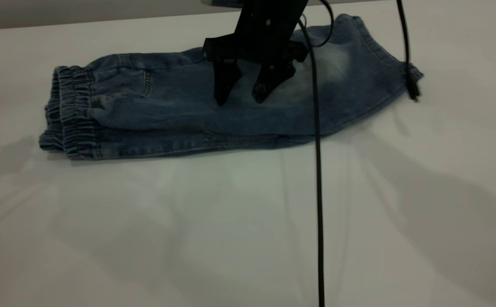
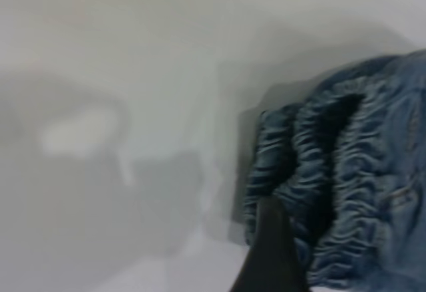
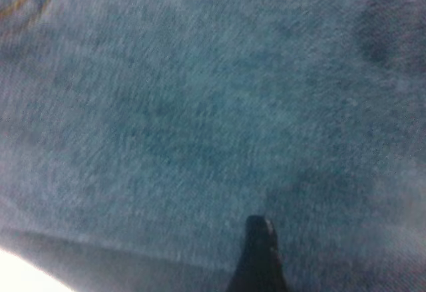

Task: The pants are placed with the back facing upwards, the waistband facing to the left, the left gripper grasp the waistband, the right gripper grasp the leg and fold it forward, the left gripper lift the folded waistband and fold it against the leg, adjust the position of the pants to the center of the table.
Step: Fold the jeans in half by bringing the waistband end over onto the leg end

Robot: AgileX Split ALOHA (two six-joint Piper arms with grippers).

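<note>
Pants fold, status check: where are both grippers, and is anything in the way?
Right gripper open over mid-pants, holding nothing. Left gripper beside waistband, only one finger showing. Pants folded lengthwise, waistband left. Cable crosses the leg.

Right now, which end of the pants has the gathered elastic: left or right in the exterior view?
The left end: the waistband, dark and ruffled. The right end is a flat stitched leg hem.

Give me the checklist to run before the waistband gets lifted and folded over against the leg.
1. Pants folded lengthwise: ok.
2. Waistband at the left end, lying on the table: ok.
3. Right claw open over the pants' middle, holding nothing: ok.
4. Left claw holding the waistband: cannot tell; it is right beside the band.
5. Black cable clear of the pants: cannot tell.
</note>
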